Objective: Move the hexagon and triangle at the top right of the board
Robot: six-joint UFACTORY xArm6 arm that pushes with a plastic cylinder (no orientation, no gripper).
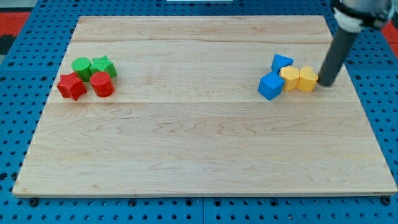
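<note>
On a wooden tabletop (205, 143), the yellow hexagon (307, 79) and blue triangle (281, 63) sit in a cluster at the view's right. No claw shows — only my tip (326, 84), touching the yellow heart's right side. Both blocks look light, rigid, likely easy to slide.

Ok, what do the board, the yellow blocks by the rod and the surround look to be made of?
The board looks like pale wood planks: grain and seams show, matte finish. The two yellow blocks, the right one touching my tip, look like moulded plastic or painted wood; even colour, faint sheen, cannot tell which. The blue surround looks like a gridded mat or perforated plate, unclear.
</note>
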